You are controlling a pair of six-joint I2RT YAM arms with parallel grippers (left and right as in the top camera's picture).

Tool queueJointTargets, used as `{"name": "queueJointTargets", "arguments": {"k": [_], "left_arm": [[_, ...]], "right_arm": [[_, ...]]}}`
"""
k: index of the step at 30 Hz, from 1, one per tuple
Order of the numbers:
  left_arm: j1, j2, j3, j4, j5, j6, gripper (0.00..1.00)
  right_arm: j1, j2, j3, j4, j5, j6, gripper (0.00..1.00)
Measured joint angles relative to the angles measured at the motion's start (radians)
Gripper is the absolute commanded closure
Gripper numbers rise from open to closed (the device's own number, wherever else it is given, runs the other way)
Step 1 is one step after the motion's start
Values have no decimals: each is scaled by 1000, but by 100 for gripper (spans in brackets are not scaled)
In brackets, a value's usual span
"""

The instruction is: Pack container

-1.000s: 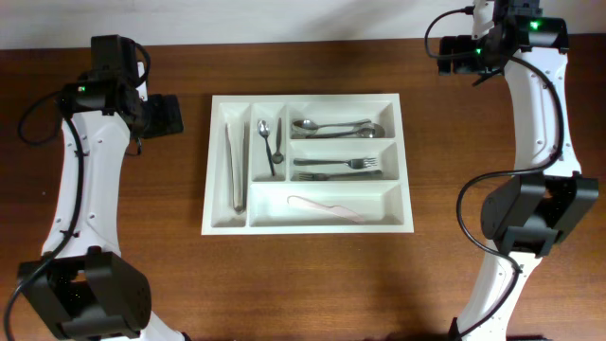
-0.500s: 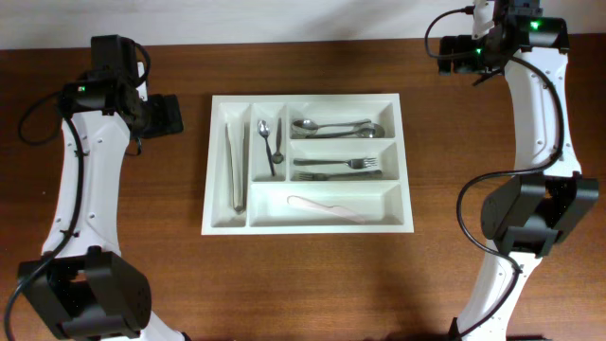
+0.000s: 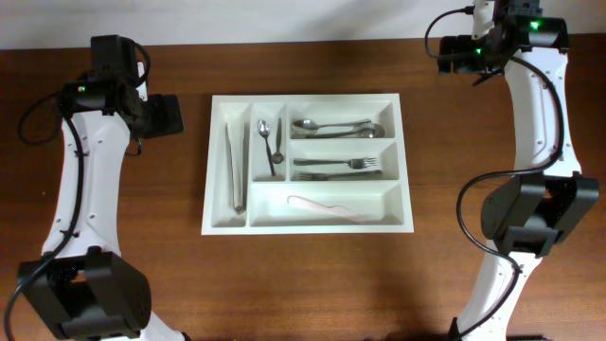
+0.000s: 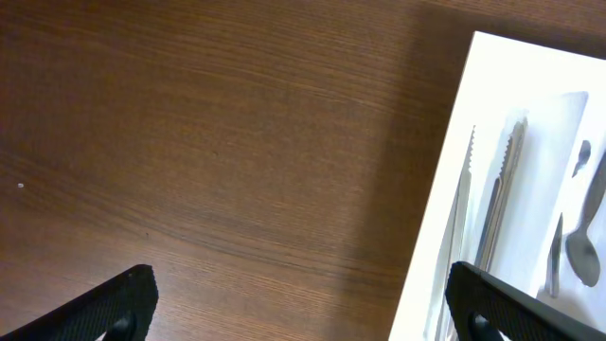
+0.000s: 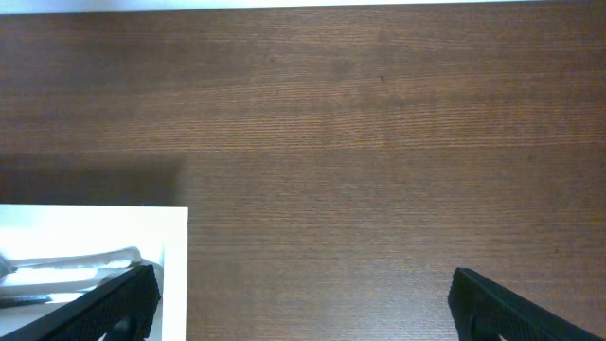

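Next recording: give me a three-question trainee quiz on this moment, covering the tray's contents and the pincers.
1. True or false: the tongs lie in the tray's leftmost slot.
2. Which wide slot holds the forks? A top; B middle; C bottom.
3. Fill in: the left pincer and right pincer are both ___, holding nothing.
Key: 1 true; 2 B; 3 open.
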Motion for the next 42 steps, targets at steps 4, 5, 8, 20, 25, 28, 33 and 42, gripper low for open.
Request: {"name": "queueJointTargets", "arguments": {"k": [4,5,8,20,25,28,33,42], "left_arm": [[0,0,0,0,0,0,1],[0,0,0,0,0,0,1],[0,0,0,0,0,0,1],[0,0,0,0,1,0,1],[0,0,0,0,3,0,1],[0,0,0,-1,5,0,1],[0,0,0,-1,7,0,1],[0,0,0,0,7,0,1]], "right_arm": [[4,-14,0,-1,0,0,1],[6,-31,0,-2,0,0,1],[23,-126,-4,-3,0,0,1],[200,-857,-6,12,-4,0,1],[204,-1151,-218,176,-4,0,1],[204,-1325,-454,352,-3,0,1],[204,-1596,-845,649,-3,0,1],[179,-1933,-1482,956,-3,17,1]]}}
